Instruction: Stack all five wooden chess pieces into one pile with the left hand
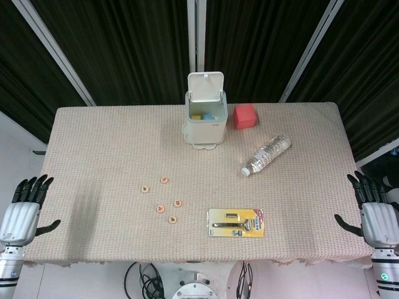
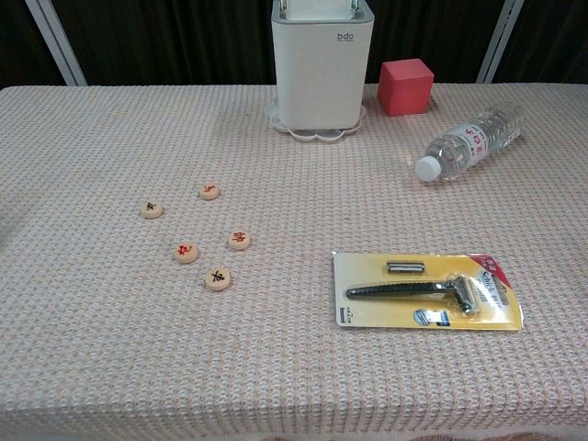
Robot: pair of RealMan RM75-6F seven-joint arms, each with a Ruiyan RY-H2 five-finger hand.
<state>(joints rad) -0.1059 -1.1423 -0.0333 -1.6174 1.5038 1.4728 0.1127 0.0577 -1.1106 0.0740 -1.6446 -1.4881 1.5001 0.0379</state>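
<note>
Several small round wooden chess pieces lie apart and flat on the woven cloth, left of centre: one (image 2: 209, 191) at the back, one (image 2: 152, 209) furthest left, one (image 2: 240, 240), one (image 2: 186, 252) and one (image 2: 218, 278) nearest the front. The head view shows the same loose group (image 1: 161, 208). My left hand (image 1: 24, 208) hangs off the table's left edge, fingers spread, holding nothing. My right hand (image 1: 376, 215) hangs off the right edge, likewise spread and holding nothing. Neither hand shows in the chest view.
A white lidded bin (image 2: 321, 64) stands on a scalloped mat at the back centre, a red cube (image 2: 406, 86) to its right. A clear water bottle (image 2: 469, 141) lies on its side. A yellow razor pack (image 2: 425, 290) lies front right.
</note>
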